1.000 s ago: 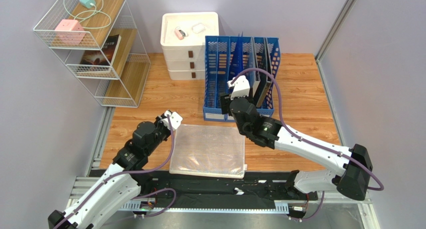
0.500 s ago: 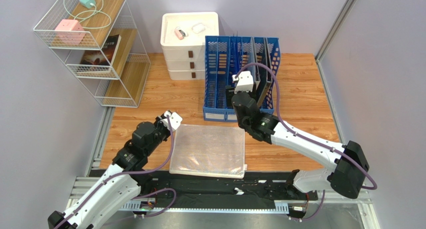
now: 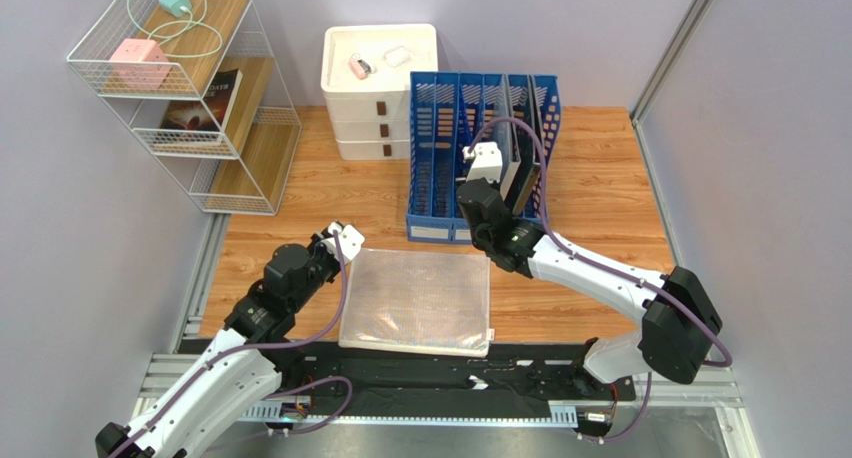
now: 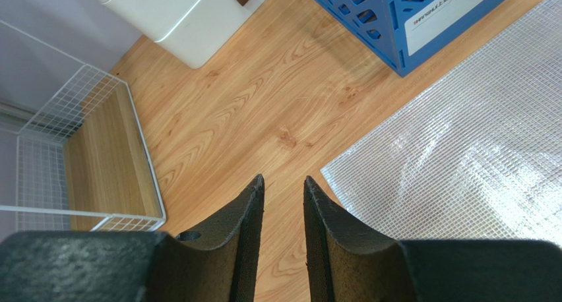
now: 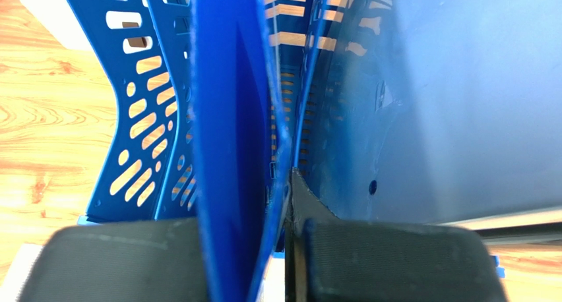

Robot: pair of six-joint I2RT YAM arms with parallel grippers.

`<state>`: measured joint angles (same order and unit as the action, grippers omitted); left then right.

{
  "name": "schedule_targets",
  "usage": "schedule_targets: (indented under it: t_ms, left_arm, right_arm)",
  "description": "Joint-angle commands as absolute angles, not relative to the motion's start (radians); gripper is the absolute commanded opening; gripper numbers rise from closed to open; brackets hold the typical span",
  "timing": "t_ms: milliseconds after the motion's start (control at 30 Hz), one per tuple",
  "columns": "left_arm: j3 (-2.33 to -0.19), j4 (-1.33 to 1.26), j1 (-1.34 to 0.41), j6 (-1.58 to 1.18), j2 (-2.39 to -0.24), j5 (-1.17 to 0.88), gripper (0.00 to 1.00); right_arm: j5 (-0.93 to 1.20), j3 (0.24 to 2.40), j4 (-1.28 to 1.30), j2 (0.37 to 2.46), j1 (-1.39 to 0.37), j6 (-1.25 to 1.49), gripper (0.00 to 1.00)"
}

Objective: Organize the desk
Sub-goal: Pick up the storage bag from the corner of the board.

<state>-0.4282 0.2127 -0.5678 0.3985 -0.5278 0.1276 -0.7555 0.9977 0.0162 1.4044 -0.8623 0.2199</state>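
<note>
The desk point(image 3: 600, 178) is a light wooden tabletop. A clear mesh zip pouch point(image 3: 418, 300) lies flat on it near the front, between the arms. My left gripper point(image 3: 345, 240) hovers by the pouch's far left corner. In the left wrist view that gripper point(image 4: 283, 178) is slightly open over bare wood, with nothing between its fingers and the pouch point(image 4: 462, 137) to its right. My right gripper point(image 3: 482, 178) reaches into the blue file rack point(image 3: 440, 138). In the right wrist view it point(image 5: 283, 183) is shut on a thin blue folder in the rack.
Dark folders point(image 3: 525, 148) stand in the rack's right slots. A white drawer unit point(image 3: 378, 88) with small items on top sits behind the rack's left side. A white wire shelf point(image 3: 190, 98) with a book, pink box and cable stands at the far left. Grey walls enclose the desk.
My right gripper moved farther back into the blue file rack and closed on a blue folder. The left arm and the pouch have not moved.
</note>
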Motion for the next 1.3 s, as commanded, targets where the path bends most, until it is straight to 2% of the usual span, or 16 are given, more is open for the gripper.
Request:
schedule_targets:
  t_ms: [0, 167, 267, 633, 667, 700, 733, 767, 800, 867, 1133, 1267]
  left_arm:
    - [-0.440, 0.201, -0.563, 0.402, -0.529, 0.106, 0.35]
    - [-0.443, 0.204, -0.563, 0.402, -0.528, 0.107, 0.35]
    - [-0.445, 0.210, -0.563, 0.402, -0.520, 0.109, 0.35]
    - [-0.440, 0.209, -0.563, 0.403, -0.505, 0.112, 0.35]
    - [-0.440, 0.209, -0.563, 0.405, -0.506, 0.112, 0.35]
    - [-0.440, 0.207, -0.563, 0.405, -0.506, 0.110, 0.36]
    - [-0.440, 0.206, -0.563, 0.406, -0.509, 0.110, 0.35]
    - [-0.440, 0.206, -0.563, 0.407, -0.514, 0.110, 0.36]
    - [-0.440, 0.204, -0.563, 0.408, -0.517, 0.112, 0.36]
    - [-0.440, 0.202, -0.563, 0.407, -0.525, 0.114, 0.36]
    - [-0.442, 0.198, -0.563, 0.425, -0.541, 0.121, 0.36]
    - [-0.442, 0.216, -0.563, 0.463, -0.543, 0.118, 0.36]
  right_arm:
    - [-0.744, 1.132, 0.132, 1.336, -0.868, 0.284, 0.00]
    - [-0.707, 1.322, 0.446, 1.409, -0.836, 0.449, 0.00]
    - [-0.698, 1.396, 0.550, 1.477, -0.815, 0.508, 0.00]
    - [-0.646, 1.408, 0.604, 1.557, -0.746, 0.546, 0.00]
    - [-0.640, 1.405, 0.606, 1.555, -0.742, 0.548, 0.08]
    - [-0.638, 1.401, 0.612, 1.555, -0.742, 0.546, 0.22]
    - [-0.637, 1.396, 0.615, 1.551, -0.742, 0.551, 0.38]
    - [-0.631, 1.393, 0.623, 1.539, -0.744, 0.552, 0.60]
    - [-0.635, 1.390, 0.630, 1.529, -0.744, 0.554, 0.71]
    - [-0.643, 1.375, 0.644, 1.479, -0.761, 0.555, 1.00]
    - [-0.517, 1.234, 0.669, 1.125, -0.874, 0.591, 1.00]
    - [-0.525, 1.105, 0.782, 0.982, -0.928, 0.742, 1.00]
